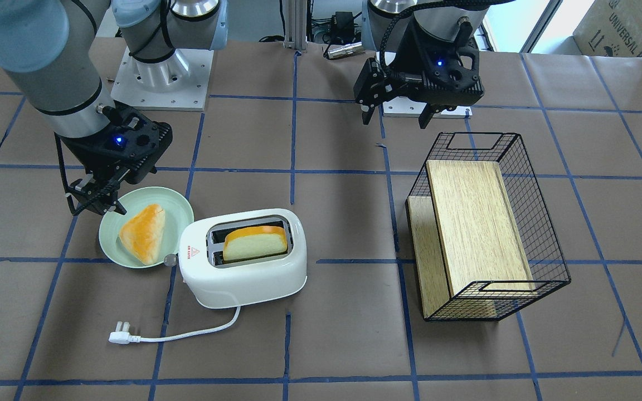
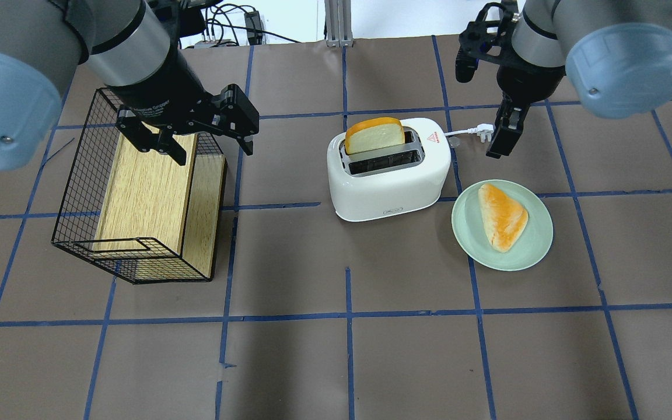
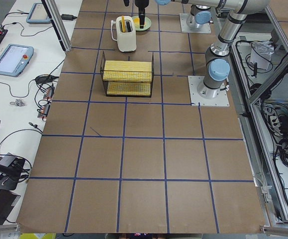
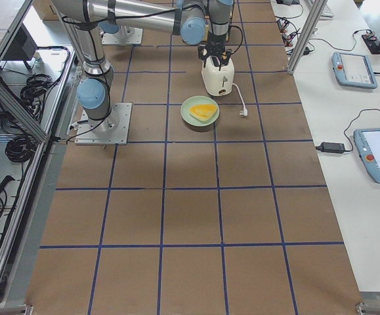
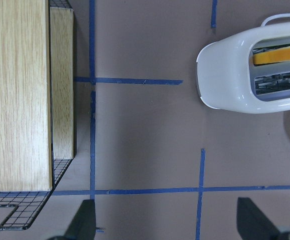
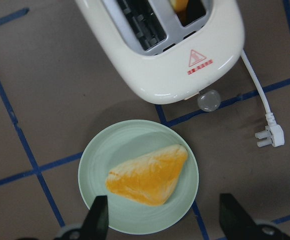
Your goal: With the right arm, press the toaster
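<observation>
Exterior front-facing view: the rounded, glossy white toaster (image 1: 243,267) stands lower centre-left on the table (image 1: 343,334), with free room in front. The right gripper (image 1: 99,209), left of it, has its fingers spread apart and empty. The left gripper (image 1: 396,120) at the top has the same.

Brown paper-covered table (image 2: 347,361) w/ blue tape grid (image 2: 289,318). 3 items sit directly on it: white 2-slot toaster (image 2: 388,175) approx. mid-table; pale green plate (image 2: 537,251) just beside it twd the right end; black wire basket (image 2: 79,192) well apart twd the left end. Toaster's white cord (image 1: 187,334) & plug (image 1: 120,336) trail twd the operators' edge.
</observation>
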Available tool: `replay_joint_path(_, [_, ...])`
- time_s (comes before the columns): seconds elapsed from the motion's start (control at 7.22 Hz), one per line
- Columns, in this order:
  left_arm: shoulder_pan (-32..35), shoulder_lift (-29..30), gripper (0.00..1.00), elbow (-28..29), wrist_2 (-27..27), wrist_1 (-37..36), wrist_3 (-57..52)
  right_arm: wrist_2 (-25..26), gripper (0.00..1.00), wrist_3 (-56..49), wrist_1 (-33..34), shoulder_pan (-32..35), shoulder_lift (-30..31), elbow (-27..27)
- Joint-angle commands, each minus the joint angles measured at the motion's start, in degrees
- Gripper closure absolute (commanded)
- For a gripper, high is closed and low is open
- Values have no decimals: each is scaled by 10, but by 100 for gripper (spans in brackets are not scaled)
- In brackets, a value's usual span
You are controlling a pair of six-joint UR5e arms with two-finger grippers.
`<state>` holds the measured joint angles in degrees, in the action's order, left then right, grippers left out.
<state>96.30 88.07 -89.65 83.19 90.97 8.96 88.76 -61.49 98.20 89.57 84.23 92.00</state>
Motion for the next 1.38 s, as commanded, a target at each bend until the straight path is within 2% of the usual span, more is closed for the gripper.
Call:
replay_joint_path(0.0, [0,0,0,0,0,0,0,-7,0,221,-85,0,37,-4])
replay_joint_path(0.14, [0,0,0,0,0,0,0,-9,0,283,-119,-4,56,-8])
replay_joint_path(0.42, [-1,0,0,0,0,0,0,-12,0,365,-142,-3,93,-1])
replay_joint_path(0.83, [-1,0,0,0,0,0,0,-14,0,439,-137,-3,92,0])
replay_joint_path(1.25, [0,0,0,0,0,0,0,-15,0,446,-140,-3,95,0])
